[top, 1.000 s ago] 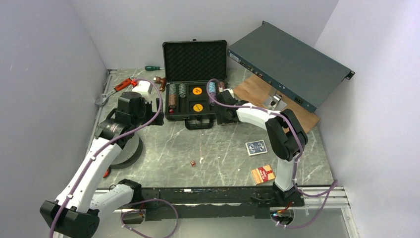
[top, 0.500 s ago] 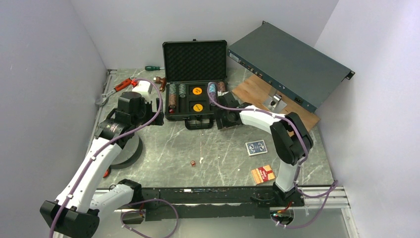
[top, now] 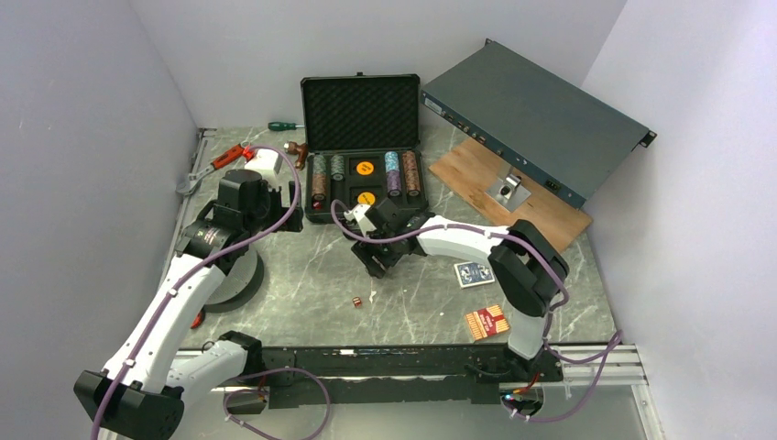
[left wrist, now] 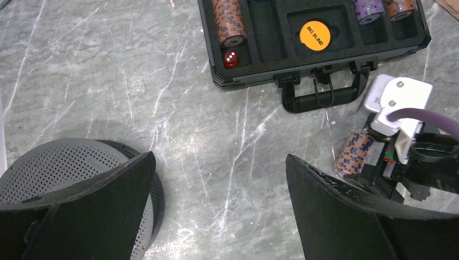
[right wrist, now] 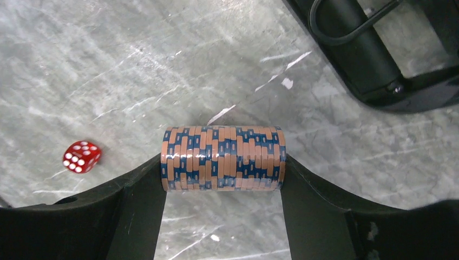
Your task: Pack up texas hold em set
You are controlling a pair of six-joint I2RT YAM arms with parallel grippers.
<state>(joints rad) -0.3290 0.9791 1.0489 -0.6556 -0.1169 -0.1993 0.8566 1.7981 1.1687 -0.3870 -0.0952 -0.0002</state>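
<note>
The left arm [top: 167, 310] and right arm [top: 458, 234] both wear glossy white shells between chunky black joints, with purple cables [left wrist: 433, 116] trailing alongside and broad matte-black claw fingers [left wrist: 335, 216].

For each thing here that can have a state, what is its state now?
Black case: open, lid upright.
Left claw: open, empty.
Right claw: shut on chip stack, stack held sideways.
Blue card deck: lying flat, not packed.
Red card deck: lying flat, not packed.
Red die: loose, not packed.
</note>
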